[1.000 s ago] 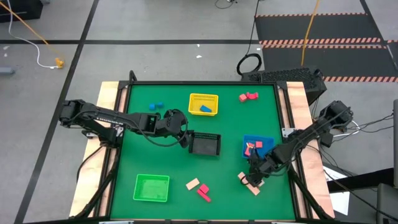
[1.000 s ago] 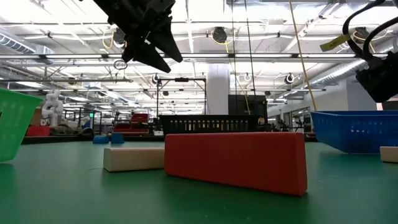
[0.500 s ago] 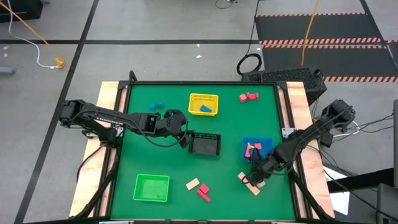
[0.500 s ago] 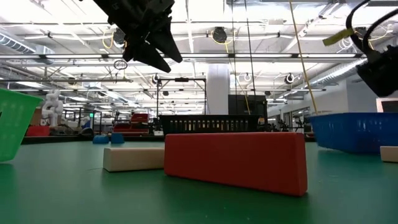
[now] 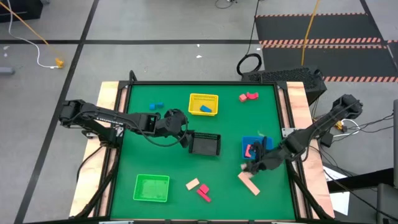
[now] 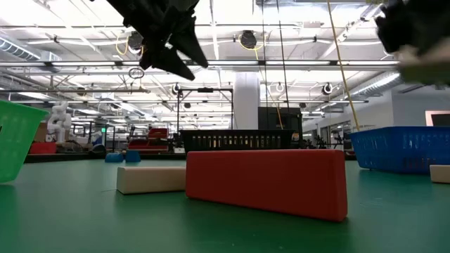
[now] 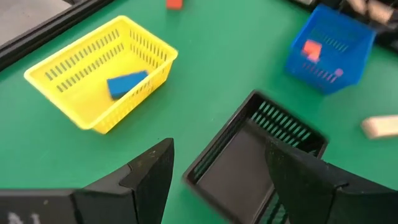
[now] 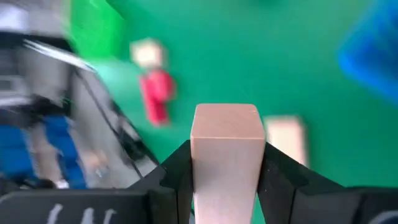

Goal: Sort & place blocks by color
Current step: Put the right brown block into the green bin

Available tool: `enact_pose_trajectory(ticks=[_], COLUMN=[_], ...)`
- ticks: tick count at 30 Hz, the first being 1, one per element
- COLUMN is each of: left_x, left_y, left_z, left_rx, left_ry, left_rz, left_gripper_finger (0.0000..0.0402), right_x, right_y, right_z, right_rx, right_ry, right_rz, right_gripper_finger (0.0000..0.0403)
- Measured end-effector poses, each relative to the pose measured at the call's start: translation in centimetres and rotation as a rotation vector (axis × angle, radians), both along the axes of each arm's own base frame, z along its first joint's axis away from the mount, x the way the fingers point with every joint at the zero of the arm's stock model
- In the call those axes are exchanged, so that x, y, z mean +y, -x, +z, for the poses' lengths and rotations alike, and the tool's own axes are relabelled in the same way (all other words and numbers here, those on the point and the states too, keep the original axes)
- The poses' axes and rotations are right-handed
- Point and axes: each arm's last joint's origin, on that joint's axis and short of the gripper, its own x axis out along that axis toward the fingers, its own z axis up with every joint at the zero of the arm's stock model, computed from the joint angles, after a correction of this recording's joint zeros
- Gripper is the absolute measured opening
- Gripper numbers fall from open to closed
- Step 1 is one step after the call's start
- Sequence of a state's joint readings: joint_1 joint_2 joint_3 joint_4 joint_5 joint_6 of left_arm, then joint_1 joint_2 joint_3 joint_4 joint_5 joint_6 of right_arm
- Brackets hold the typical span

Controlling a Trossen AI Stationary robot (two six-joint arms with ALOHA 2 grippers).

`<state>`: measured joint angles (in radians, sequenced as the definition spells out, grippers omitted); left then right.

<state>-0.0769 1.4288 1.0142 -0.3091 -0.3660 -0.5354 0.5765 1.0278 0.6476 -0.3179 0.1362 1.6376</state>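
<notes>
My right gripper (image 5: pixel 249 167) hangs above the table's near right part, just in front of the blue basket (image 5: pixel 266 142), shut on a pale tan wood block (image 8: pixel 225 140). A second tan bar (image 5: pixel 249 183) lies flat on the green table below it. My left gripper (image 5: pixel 185 137) waits open in the air beside the black basket (image 5: pixel 206 145), with nothing between its fingers. The blue basket holds red blocks (image 5: pixel 251 149). A blue block (image 7: pixel 127 84) lies in the yellow basket (image 5: pixel 204 103). My right gripper pinches the tan block by two opposite sides (image 8: pixel 198 163) between its two fingers (image 8: pixel 177 171). The fingers slant down toward the table. One end of the block sticks out past the fingertips, and the block is lifted clear of the table.
A green basket (image 5: pixel 152 188) stands near the front left. A tan block (image 5: pixel 193 184) and a red block (image 5: pixel 203 192) lie near the front edge. Red blocks (image 5: pixel 249 96) sit at the far right, small blue blocks (image 5: pixel 155 106) at the far left.
My right gripper has risen from the two tan blocks near the front right, tipping its fingers up toward level. It has lifted one tan block clear, while the other tan bar stays on the table.
</notes>
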Motion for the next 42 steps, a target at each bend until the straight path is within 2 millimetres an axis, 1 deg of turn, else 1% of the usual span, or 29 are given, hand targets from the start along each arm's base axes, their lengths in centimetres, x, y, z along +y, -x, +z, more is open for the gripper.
enact_pose_trajectory(ticks=[3,7,12,16,20,23,25,30,33,35,39,42], left_x=[0.0,-0.1,-0.5,-1.0,-1.4,-1.7,-1.7,-1.6,-1.6,-1.6,-1.3,-1.1], left_y=[-0.4,-1.2,-1.9,-2.1,-2.1,-2.1,-2.1,-2.2,-2.2,-2.1,-2.1,-2.2], left_z=[0.5,1.6,3.1,3.7,3.7,3.9,4.0,4.1,4.1,4.1,4.2,4.7], left_rx=[-0.073,-0.208,-0.353,-0.4,-0.403,-0.418,-0.428,-0.444,-0.439,-0.433,-0.41,-0.44], left_ry=[0.007,0.009,-0.01,-0.043,-0.048,-0.056,-0.064,-0.061,-0.079,-0.11,-0.221,-0.29], left_rz=[0.001,-0.013,-0.161,-0.26,-0.279,-0.29,-0.294,-0.29,-0.297,-0.297,-0.263,-0.271], left_gripper_finger=[0.0253,0.0253,0.0253,0.0253,0.0253,0.0253,0.0253,0.0253,0.0253,0.0253,0.0253,0.0253], right_x=[-0.9,-2.1,-3.8,-5.1,-6.3,-6.8,-7.1,-7.5,-7.9,-8.0,-8.4,-8.7], right_y=[-0.7,-1.8,-3.6,-4.9,-5.9,-6.4,-6.8,-7.8,-8.2,-8.3,-8.4,-8.5], right_z=[1.0,1.9,3.2,5.0,6.8,7.2,7.1,5.9,5.6,5.6,5.8,5.7], right_rx=[-0.15,-0.295,-0.467,-0.655,-0.831,-0.886,-0.905,-0.862,-0.85,-0.868,-0.922,-0.932], right_ry=[0.09,0.241,0.458,0.642,0.803,0.884,0.897,0.9,0.906,0.908,0.954,1.014], right_rz=[-0.043,-0.072,-0.125,-0.159,-0.194,-0.195,-0.18,-0.16,-0.17,-0.157,-0.073,-0.009], right_gripper_finger=[0.0114,0.0114,0.0115,0.0115,0.0115,0.0115,0.0116,0.0116,0.0116,0.0116,0.0116,0.0116])
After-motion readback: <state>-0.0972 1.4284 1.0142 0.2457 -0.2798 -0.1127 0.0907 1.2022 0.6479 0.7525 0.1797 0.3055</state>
